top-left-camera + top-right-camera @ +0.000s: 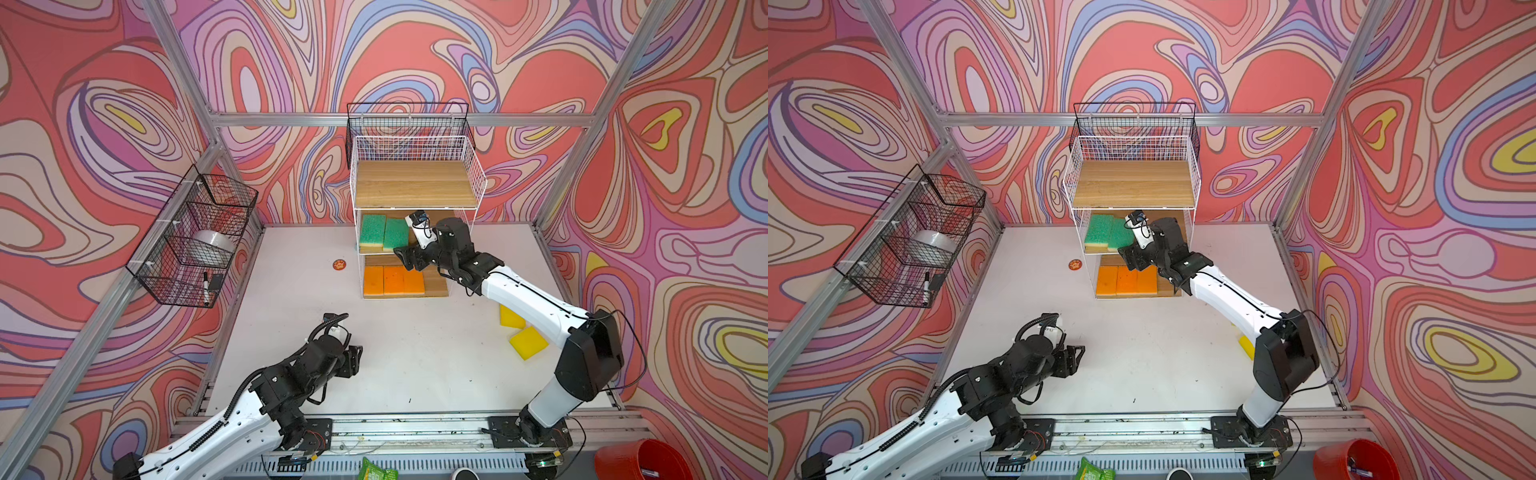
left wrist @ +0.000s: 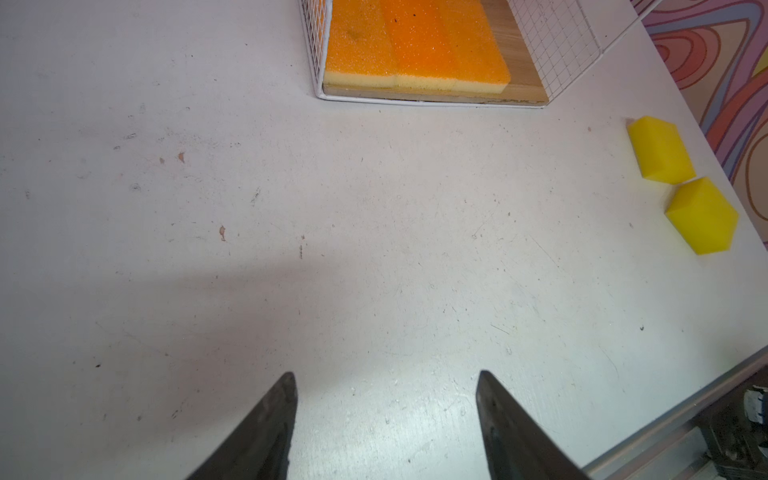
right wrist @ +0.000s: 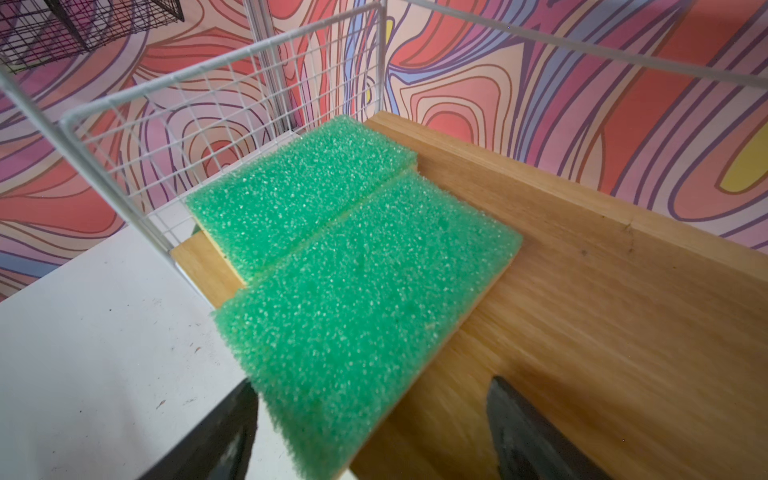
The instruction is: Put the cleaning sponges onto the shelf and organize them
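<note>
The white wire shelf [image 1: 415,183] [image 1: 1133,183] stands at the back of the table. Two green sponges [image 1: 384,232] [image 1: 1108,232] lie side by side on its middle board [image 3: 602,311]. The nearer green sponge [image 3: 365,291] overhangs the front edge; the farther green one [image 3: 299,183] sits beside the mesh. Three orange sponges [image 1: 393,280] [image 1: 1126,280] [image 2: 415,45] cover the left and middle of the bottom board. Two yellow sponges [image 1: 528,342] [image 2: 660,156] lie on the table at right, partly hidden by the right arm. My right gripper [image 1: 409,255] [image 3: 372,383] is open at the middle tier, straddling the overhanging corner. My left gripper [image 1: 353,359] [image 2: 386,378] is open over bare table.
Black wire baskets [image 1: 195,241] on the left wall hold a tape roll and a marker. Another black basket [image 1: 407,120] hangs behind the shelf top. A small orange disc [image 1: 339,264] lies left of the shelf. A red bucket [image 1: 636,461] stands off the front right corner.
</note>
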Controlling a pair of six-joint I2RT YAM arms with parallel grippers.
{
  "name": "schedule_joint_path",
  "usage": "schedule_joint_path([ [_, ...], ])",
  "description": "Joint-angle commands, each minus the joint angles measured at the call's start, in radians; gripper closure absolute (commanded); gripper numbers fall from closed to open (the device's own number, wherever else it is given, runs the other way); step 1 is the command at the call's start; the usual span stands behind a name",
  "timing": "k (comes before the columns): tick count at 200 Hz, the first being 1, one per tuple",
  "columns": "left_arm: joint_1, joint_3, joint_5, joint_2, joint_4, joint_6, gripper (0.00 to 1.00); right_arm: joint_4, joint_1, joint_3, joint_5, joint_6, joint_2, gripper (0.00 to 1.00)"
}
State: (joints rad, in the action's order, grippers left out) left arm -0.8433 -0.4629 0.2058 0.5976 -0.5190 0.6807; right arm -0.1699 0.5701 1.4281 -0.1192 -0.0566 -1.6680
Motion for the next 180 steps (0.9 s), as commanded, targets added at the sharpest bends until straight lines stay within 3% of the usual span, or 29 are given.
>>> schedule_joint_path([
  [1,0.006,-0.006,0.010,-0.008,-0.018,0.000,0.30,0.044,-0.009,0.047,0.016,0.038,-0.013,0.11],
  [37,0.006,-0.002,0.008,-0.022,-0.023,0.005,0.30,0.079,-0.009,0.019,0.047,0.037,0.016,0.09],
  [113,0.006,-0.006,-0.005,0.002,-0.003,0.003,0.30,0.133,-0.009,-0.069,-0.023,0.006,0.102,0.02],
  [180,0.006,-0.015,-0.009,0.005,0.003,0.005,0.31,0.144,-0.009,-0.130,-0.043,0.006,0.162,0.02],
])
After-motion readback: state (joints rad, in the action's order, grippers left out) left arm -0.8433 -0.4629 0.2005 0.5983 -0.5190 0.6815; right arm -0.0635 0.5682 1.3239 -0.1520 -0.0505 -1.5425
